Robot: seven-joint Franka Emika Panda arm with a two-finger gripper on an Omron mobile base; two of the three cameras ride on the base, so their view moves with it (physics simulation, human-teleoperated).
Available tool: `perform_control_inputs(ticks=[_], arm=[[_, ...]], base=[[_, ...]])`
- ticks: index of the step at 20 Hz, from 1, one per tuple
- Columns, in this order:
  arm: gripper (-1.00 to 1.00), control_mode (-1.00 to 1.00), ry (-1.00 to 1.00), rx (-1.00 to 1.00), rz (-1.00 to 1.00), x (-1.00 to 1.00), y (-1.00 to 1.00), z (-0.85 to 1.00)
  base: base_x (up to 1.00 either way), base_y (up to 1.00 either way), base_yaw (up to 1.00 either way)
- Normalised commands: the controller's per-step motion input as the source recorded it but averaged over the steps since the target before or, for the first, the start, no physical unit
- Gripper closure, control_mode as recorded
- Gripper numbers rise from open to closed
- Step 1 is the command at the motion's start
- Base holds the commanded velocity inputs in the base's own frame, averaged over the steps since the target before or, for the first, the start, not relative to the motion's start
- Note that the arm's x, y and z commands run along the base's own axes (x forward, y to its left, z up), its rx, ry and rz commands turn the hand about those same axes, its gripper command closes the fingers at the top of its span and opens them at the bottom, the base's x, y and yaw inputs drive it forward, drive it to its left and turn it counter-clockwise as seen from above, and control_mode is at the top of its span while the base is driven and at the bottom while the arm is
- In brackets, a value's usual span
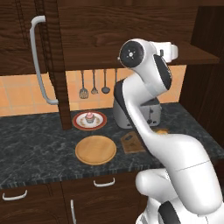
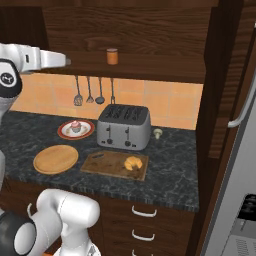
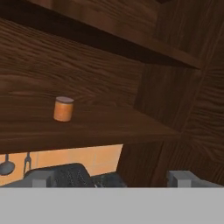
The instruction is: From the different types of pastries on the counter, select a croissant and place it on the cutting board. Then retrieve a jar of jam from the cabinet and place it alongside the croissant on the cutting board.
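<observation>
The jaws stand open and empty, the jar of jam (image 3: pixel 64 109) ahead on the cabinet shelf (image 3: pixel 100 127), left of their line

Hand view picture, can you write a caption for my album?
Small orange-brown jam jar standing upright on the dark wood cabinet shelf, seen from the hand.

Jam jar (image 2: pixel 112 56) on cabinet shelf (image 2: pixel 150 70), above toaster (image 2: pixel 123 126). Croissant (image 2: pixel 132 163) on cutting board (image 2: pixel 107 165), in front of toaster. Cupcake (image 2: pixel 75 126) on plate (image 2: pixel 65 133), left; round wood plate (image 2: pixel 55 159) in front.

I saw an orange-brown jar of jam (image 2: pixel 112 56), a golden croissant (image 2: pixel 133 163), pink cupcake (image 2: pixel 75 125) frosting, and a grey-veined black counter (image 2: pixel 170 175).
</observation>
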Motion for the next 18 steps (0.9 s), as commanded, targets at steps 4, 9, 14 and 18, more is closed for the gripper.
perform_control_inputs(ticks=[4,9,14,18], arm=[[-1.0,-1.0,0.0,0.03,0.0,0.24,0.09,-0.02],[-1.0,-1.0,0.0,0.02,0.01,0.26,0.02,-0.07],[-1.0,-1.0,-0.01,0.05,0.04,0.68,-0.32,-0.23],[-1.0,-1.0,0.0,0.03,0.02,0.28,-0.19,-0.09]], base=[[0.0,0.0,0.0],[0.0,0.0,0.0],[0.0,0.0,0.0],[0.0,0.0,0.0]])
